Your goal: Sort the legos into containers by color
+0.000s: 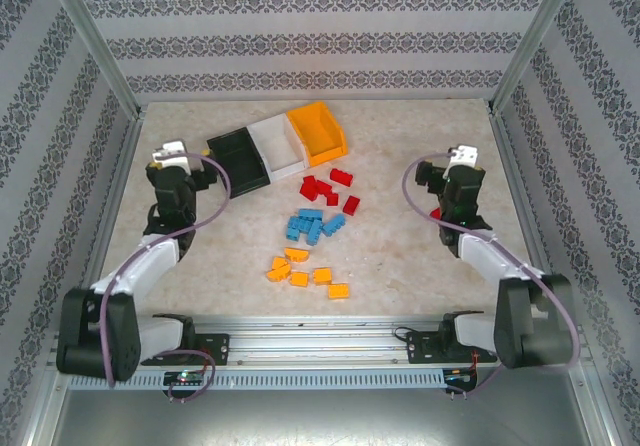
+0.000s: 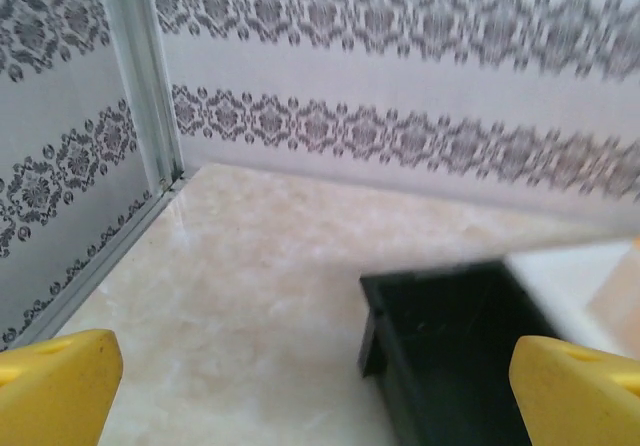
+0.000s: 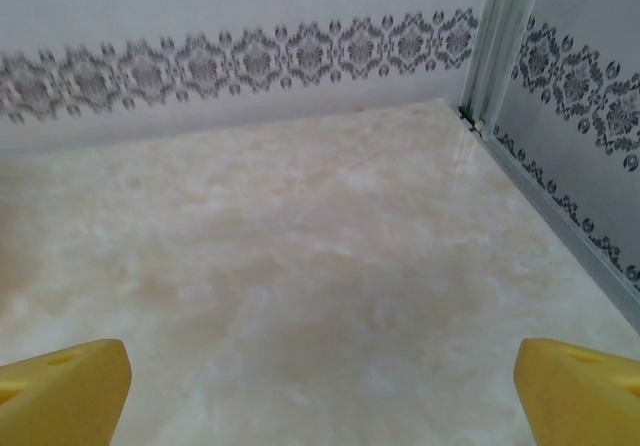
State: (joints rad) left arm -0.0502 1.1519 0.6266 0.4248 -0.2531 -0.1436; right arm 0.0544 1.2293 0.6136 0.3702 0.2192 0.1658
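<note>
Three containers stand in a slanted row at the back: a black bin (image 1: 240, 161), a white bin (image 1: 280, 146) and an orange-yellow bin (image 1: 320, 134), all looking empty. The legos lie loose in front of them in three clusters: red (image 1: 328, 188), blue (image 1: 315, 225) and orange (image 1: 305, 271). My left gripper (image 1: 172, 154) hovers open just left of the black bin, and my right gripper (image 1: 462, 156) is open over bare table at the right. In the left wrist view the gripper (image 2: 315, 406) faces the black bin (image 2: 450, 336), with the white bin (image 2: 575, 276) to the right of it. The right gripper (image 3: 320, 406) holds nothing.
Patterned walls with metal corner posts (image 1: 100, 46) enclose the beige table (image 1: 400, 256) on three sides. A metal rail (image 1: 320, 336) with both arm bases runs along the near edge. A small red spot (image 1: 436, 213) shows beside the right arm.
</note>
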